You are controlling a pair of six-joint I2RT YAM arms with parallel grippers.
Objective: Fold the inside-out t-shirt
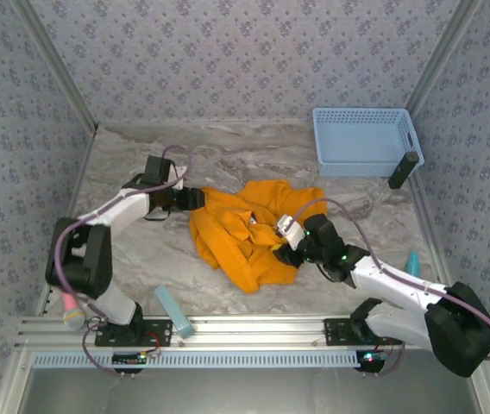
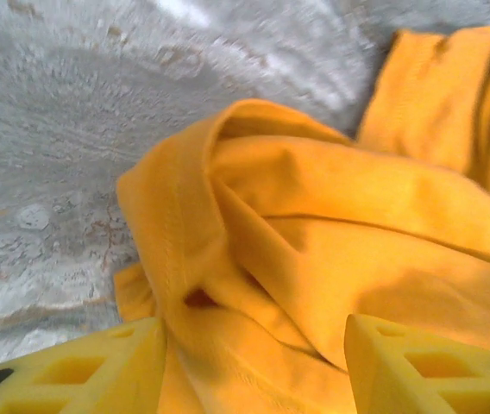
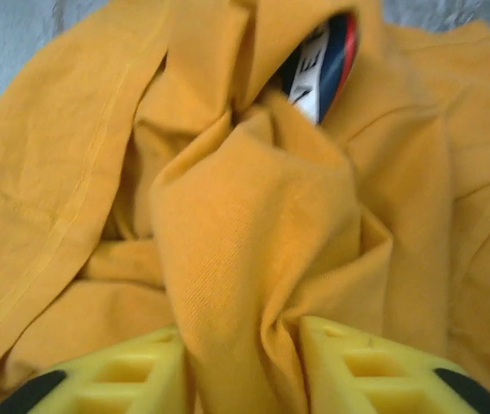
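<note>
**Both claws at the shirt; garment crumpled mid-table**

Near edge: a teal block [image 1: 174, 311] lies on the table [image 1: 254, 159], just ahead of my left base.

Left claw [image 2: 254, 332]: my yellow fingers [image 2: 98, 366] stand well apart. Orange-yellow cloth of the inside-out t-shirt [image 2: 314, 216] lies slack across the gap. It brushes the inner face of the left-hand finger, and I see no pinch on it. From above, this claw sits at the garment's left edge.

Right claw [image 3: 241, 332]: the fingers are partly apart. A raised ridge of the cloth stands between them and touches both inner faces. I cannot tell whether that ridge is clamped or merely lying there. From above, this claw sits on the garment's near right edge.

Garment: it lies in a crumpled heap at mid-table, between my two claws and touching both. Thick folds cross one another, and a stitched hem runs along one side. Beyond my right claw, deep in a fold, a printed patch [image 3: 323, 69] shows white, red and dark blue. Its lettering is too cut off to read. Past my left claw the bare marbled tabletop is blurred.

Far side: a light blue basket [image 1: 357, 164] stands in the far right corner, well apart from the shirt. A dark cylinder [image 1: 403, 170] sits just beside its near right corner.
</note>
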